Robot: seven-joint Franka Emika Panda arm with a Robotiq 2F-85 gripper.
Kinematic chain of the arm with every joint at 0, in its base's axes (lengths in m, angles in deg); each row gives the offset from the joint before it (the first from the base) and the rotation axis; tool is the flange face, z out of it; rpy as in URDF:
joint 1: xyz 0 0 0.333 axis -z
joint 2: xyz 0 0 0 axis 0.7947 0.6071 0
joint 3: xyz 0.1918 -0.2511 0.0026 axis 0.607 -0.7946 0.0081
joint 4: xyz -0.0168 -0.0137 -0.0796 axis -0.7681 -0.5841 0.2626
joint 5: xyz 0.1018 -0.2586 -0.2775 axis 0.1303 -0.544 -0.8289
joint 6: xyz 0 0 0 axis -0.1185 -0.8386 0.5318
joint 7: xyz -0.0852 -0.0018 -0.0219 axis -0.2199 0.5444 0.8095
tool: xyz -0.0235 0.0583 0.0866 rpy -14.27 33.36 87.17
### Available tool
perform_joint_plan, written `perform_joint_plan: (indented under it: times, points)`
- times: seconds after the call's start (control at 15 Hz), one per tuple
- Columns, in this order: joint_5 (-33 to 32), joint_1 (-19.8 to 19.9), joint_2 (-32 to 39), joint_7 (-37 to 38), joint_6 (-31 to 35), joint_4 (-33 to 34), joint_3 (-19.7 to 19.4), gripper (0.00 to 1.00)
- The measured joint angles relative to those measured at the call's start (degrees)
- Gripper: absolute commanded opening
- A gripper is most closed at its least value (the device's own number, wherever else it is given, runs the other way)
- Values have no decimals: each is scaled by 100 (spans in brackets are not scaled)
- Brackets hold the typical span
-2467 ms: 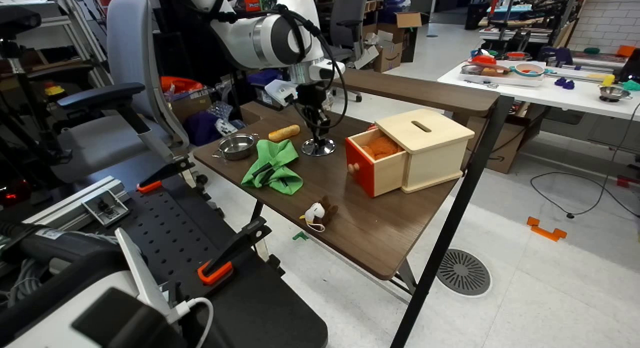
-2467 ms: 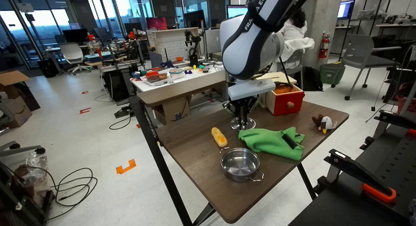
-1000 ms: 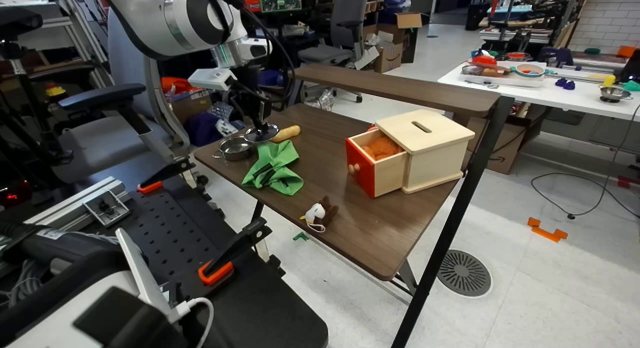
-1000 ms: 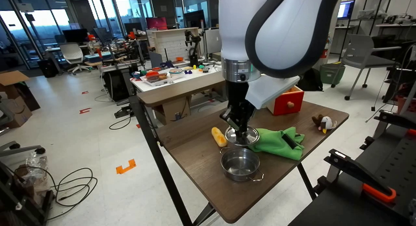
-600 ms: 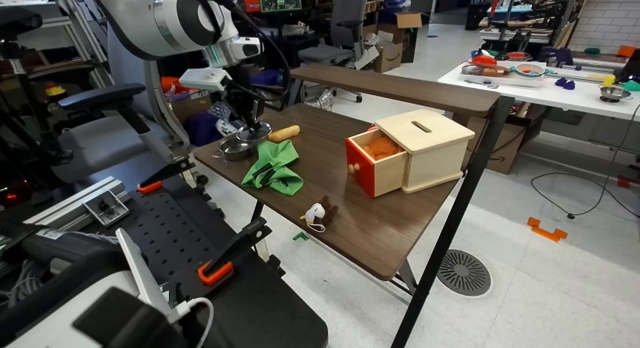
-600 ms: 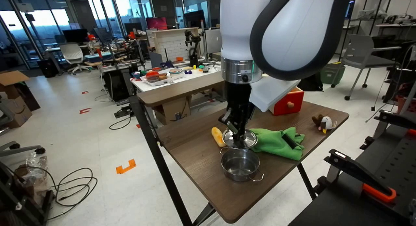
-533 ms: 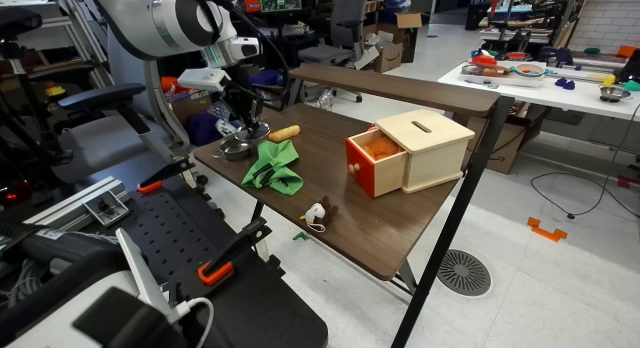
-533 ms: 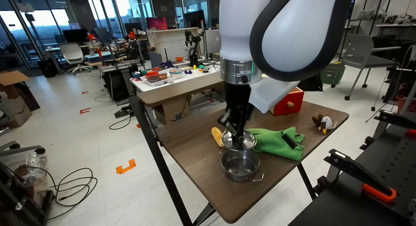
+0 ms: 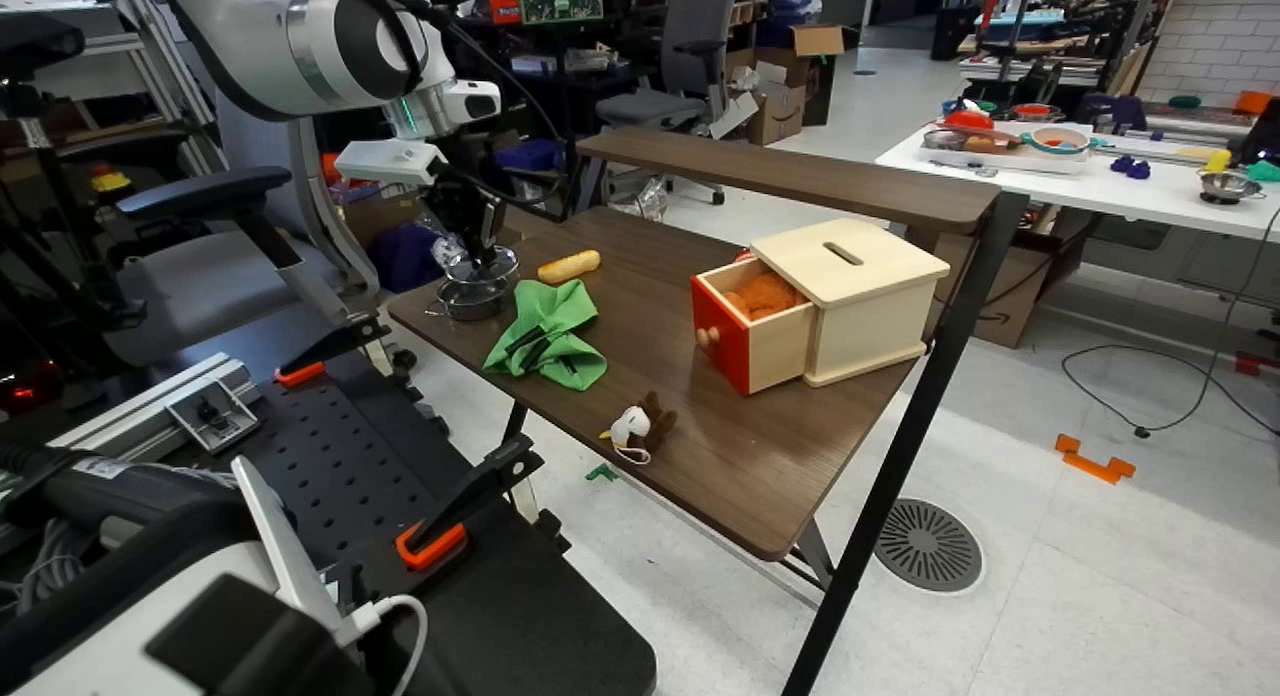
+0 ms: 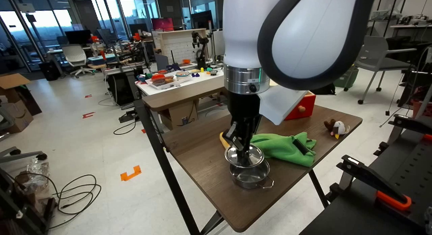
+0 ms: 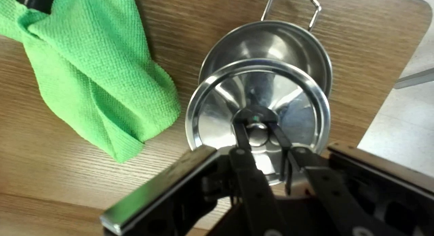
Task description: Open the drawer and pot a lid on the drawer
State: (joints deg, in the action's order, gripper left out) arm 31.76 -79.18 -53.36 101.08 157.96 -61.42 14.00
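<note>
Brown wood bench (image 10: 202, 164) under the claw (image 11: 256, 123); a raised shelf (image 9: 780, 181) runs along one long side. Room is a cluttered workspace: pale floor (image 10: 111, 208), a grey chair (image 9: 190, 291) off the bench end nearest the claw, windows (image 10: 62, 20) far beyond.

Claw is narrow, fingers (image 11: 242, 134) either side of the lid's knob, holding the metal lid (image 11: 213, 117). Lid overlaps part of the pot (image 11: 274, 42) beneath the claw; whether it touches the rim, cannot tell.

Against the earliest frame: claw and lid have moved away from the wooden box (image 9: 880, 311), past the green cloth (image 9: 545, 326), to the pot. Box, cloth, bread roll (image 9: 570, 266) and toy bird (image 9: 635, 426) sit where they were.

Drawer (image 9: 780, 354): on the bench, well apart from the claw, pulled partway out of the box. Orange stuff (image 9: 765, 296) inside shows in an exterior view; where the arm (image 10: 303, 39) looms, mostly the red front (image 10: 309, 105) remains visible. Wrist view gives the knob between the fingers, hidden in both exterior views, and a wire handle (image 11: 318, 8) pointing away from the claw.
</note>
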Motion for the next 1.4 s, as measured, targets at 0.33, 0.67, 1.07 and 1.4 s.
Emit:
perform_joint_plan:
  times: [0.33,0.67,1.07,1.4]
  points:
    - [0,15,46,-40,-13,-28,0,5]
    - [0,15,96,-67,-17,-33,27,5]
    - [0,7,191,-68,-17,-32,43,5]
    - [0,-6,206,-68,-17,-22,43,5]
